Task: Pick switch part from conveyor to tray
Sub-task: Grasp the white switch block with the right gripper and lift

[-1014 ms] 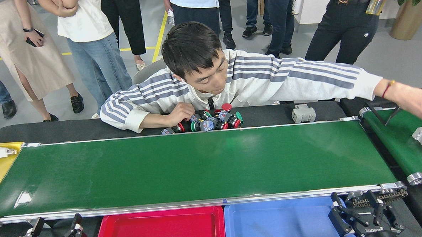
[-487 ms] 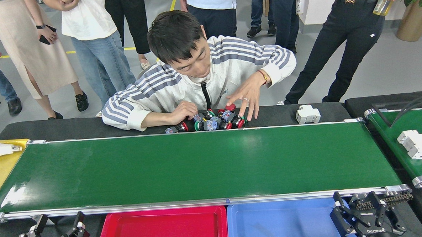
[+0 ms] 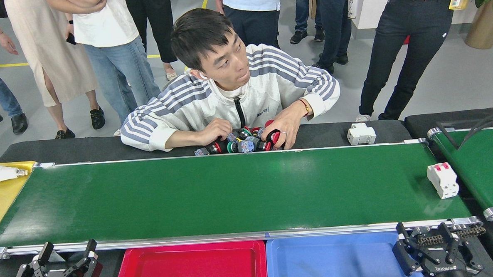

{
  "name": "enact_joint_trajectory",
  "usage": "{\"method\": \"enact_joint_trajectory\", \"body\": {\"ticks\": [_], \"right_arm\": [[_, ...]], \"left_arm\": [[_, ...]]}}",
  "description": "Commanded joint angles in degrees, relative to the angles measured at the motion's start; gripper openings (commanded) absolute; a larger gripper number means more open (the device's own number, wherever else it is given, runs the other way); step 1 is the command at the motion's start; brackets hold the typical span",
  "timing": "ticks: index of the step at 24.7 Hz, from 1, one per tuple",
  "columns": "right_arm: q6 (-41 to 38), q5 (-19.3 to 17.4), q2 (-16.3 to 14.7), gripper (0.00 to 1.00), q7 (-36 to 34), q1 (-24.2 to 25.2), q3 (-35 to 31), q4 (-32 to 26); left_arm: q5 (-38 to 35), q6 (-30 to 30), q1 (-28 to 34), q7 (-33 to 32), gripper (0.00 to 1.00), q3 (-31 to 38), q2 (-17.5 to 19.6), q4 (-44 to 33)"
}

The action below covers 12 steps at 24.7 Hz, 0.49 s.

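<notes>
Both our hands hang open below the conveyor (image 3: 215,194): our left hand (image 3: 68,256) left of the red tray (image 3: 189,268), our right hand (image 3: 427,236) beside the blue tray (image 3: 331,259). The white switch part (image 3: 442,180) sits at the belt's right end.

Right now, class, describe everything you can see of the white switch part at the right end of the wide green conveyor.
The white switch part is a blocky, plastic-looking body with two red levers at its far end. It lies on the conveyor at the right end, near the neighbouring belt. Nothing grips or touches it; the right gripper sits below the conveyor's near frame.
</notes>
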Motion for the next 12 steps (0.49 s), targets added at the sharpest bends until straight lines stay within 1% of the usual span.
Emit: {"method": "enact_joint_trajectory", "body": {"ticks": [1,4,6,9,12], "right_arm": [[0.0,-0.1,-0.6,1.00,-0.1,-0.6,-0.4,-0.4],[1.2,-0.1,-1.1,1.00,0.0,-1.5,-0.4,1.0],[1.9,-0.2,-1.9,0.99,0.1,-4.0,-0.4,3.0],[2.1,0.0,-2.1,0.99,0.9,-7.9,-0.4,7.1],[2.2,0.7,-2.4,0.99,3.4,-11.3,0.1,9.5]], "left_arm": [[0.0,-0.1,-0.5,0.4,1.00,0.1,0.7,-0.5],[0.0,-0.1,-0.5,0.5,1.00,0.0,0.5,-0.4],[0.0,-0.1,-0.5,0.5,1.00,-0.5,0.4,-0.4],[0.0,-0.1,-0.5,0.5,1.00,-1.2,0.6,-0.5],[-0.1,-0.1,-0.8,0.5,1.00,-1.2,0.6,-0.4]]}}
